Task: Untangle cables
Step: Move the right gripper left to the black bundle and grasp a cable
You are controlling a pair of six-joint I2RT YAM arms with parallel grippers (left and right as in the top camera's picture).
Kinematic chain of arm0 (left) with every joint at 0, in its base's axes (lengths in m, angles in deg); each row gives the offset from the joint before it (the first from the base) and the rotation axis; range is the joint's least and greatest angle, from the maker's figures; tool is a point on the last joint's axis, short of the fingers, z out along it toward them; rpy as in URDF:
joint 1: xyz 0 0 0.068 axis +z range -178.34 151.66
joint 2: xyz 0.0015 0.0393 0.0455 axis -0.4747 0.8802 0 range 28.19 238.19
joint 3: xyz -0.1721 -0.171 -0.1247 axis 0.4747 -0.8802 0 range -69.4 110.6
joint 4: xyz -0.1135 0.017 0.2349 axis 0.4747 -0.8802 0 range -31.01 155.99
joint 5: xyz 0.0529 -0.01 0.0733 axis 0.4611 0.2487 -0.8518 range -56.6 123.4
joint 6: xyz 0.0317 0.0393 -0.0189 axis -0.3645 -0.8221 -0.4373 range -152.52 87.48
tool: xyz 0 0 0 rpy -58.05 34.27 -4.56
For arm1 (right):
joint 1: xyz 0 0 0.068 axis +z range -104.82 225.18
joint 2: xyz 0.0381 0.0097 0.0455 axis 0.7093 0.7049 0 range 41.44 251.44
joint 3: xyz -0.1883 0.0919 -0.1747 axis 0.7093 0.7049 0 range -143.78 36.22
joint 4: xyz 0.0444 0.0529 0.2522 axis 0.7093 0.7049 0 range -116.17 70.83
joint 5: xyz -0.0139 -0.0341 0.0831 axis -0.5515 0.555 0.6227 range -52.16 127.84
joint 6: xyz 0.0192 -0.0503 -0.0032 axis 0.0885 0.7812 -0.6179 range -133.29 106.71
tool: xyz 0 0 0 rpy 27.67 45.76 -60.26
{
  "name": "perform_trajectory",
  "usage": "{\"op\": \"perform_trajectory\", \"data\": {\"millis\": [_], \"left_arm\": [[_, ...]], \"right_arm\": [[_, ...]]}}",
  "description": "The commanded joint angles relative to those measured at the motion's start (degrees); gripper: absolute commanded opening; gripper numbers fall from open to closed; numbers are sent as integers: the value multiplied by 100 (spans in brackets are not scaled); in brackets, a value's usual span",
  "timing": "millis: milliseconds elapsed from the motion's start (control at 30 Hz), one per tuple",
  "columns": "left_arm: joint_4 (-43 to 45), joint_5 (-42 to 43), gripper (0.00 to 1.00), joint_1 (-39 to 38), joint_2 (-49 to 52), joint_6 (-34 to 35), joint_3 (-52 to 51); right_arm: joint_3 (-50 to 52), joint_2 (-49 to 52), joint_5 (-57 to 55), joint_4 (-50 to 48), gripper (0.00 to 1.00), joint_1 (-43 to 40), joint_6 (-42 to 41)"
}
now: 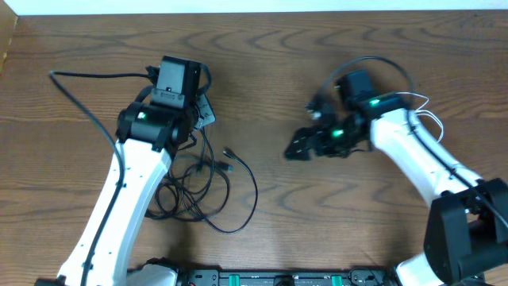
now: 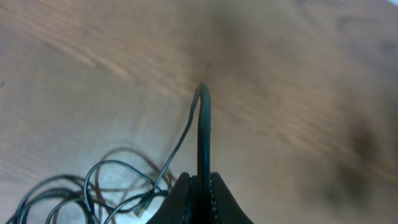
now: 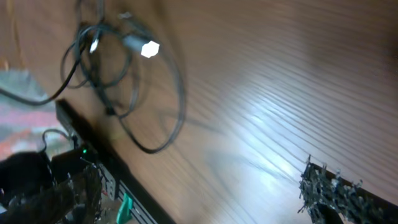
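cables (image 1: 197,187) lay in a loose black tangle on the tabletop (image 1: 270,48), beside the left arm (image 1: 131,187) and just nearer the robot than the left claw (image 2: 200,194). that claw was clamped shut on one black strand (image 2: 203,130), which trailed back to the heap. right claw (image 1: 300,149) hung with jaws wide apart, holding nothing, well right of the tangle.

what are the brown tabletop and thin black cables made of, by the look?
Brown tabletop: wood or wood-look laminate, semi-gloss; grain lines and a light glare show. Thin black cables: flexible plastic or rubber jacket, likely, slightly shiny; they lie in loose curls. Small plug end: probably metal; it glints bright.
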Motion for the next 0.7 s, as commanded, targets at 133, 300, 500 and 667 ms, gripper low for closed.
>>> {"op": "perform_trajectory", "data": {"millis": [133,300,500,667], "left_arm": [[306,369,8,31,-1078,-103,4],[514,387,8,31,-1963,-103,4],[866,387,8,31,-2916,-101,4],[636,389,8,31,-3386,-76,4]], "right_arm": [[9,20,192,-933,97,1043,-361],[9,22,81,-1335,95,1445,-361],[9,22,-330,-1777,96,1781,-1224],[9,28,-466,-2234,95,1974,-1834]]}}
